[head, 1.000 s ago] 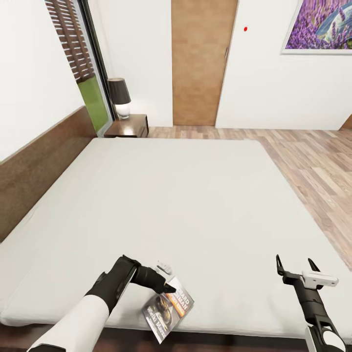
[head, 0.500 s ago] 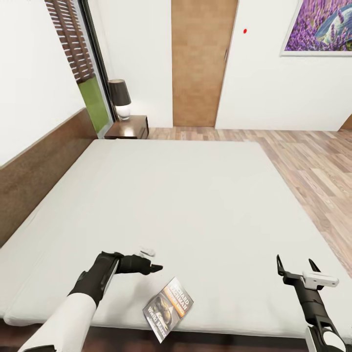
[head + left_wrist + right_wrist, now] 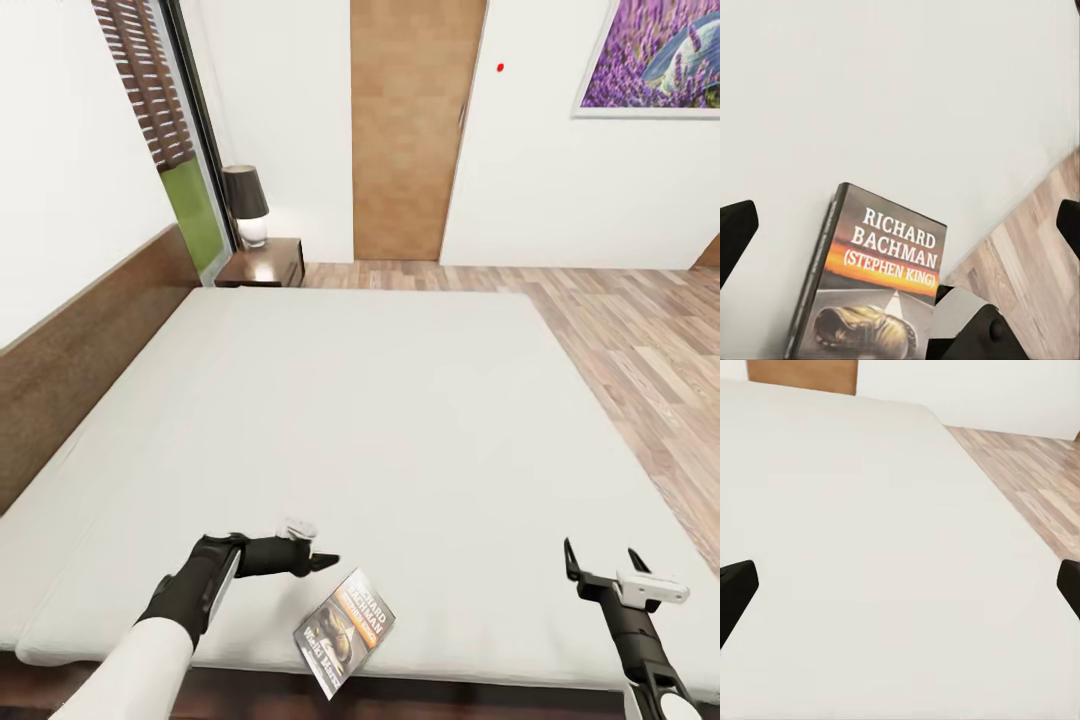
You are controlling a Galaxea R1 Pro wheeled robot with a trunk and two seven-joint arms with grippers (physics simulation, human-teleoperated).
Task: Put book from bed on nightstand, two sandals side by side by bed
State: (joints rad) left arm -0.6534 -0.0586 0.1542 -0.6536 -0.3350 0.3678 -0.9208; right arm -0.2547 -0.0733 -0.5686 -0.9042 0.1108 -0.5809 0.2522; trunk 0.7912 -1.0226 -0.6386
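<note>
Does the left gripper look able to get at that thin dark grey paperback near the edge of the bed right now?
Probably yes. The left gripper is open and hovers beside the dark grey paperback book, which lies flat and uncovered on the pale mattress of the bed. Nothing sits between them.

Big pale bed (image 3: pixel 380 420), dark wood frame, book (image 3: pixel 344 631) flat on mattress nr front edge

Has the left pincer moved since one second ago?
Yes. The left pincer drew back off the dark grey paperback book, which stays at the mattress edge.
</note>
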